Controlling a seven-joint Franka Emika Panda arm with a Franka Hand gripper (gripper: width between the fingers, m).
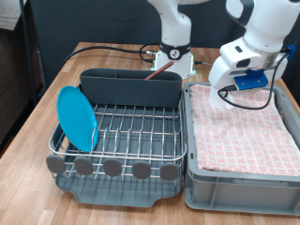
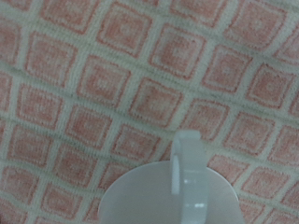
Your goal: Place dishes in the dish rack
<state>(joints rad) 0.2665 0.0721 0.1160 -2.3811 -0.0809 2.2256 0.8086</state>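
The blue plate [image 1: 77,118] stands on edge in the chrome wire dish rack [image 1: 131,131], at the exterior view's left. A thin reddish-brown shape [image 1: 159,77], which looks like the wooden spoon, shows at the grey caddy [image 1: 131,86]. My gripper [image 1: 241,84] hangs over the far end of the cloth-lined bin. In the wrist view the white cup [image 2: 173,191] fills the lower middle, close under the hand and over the pink checked cloth [image 2: 112,84]. No fingers show clearly, so I cannot tell if the cup is gripped.
The grey bin with pink checked cloth [image 1: 242,131] stands at the exterior view's right, beside the rack. The robot base [image 1: 173,56] and cables sit behind the caddy. The wooden table [image 1: 42,112] shows at the left of the rack.
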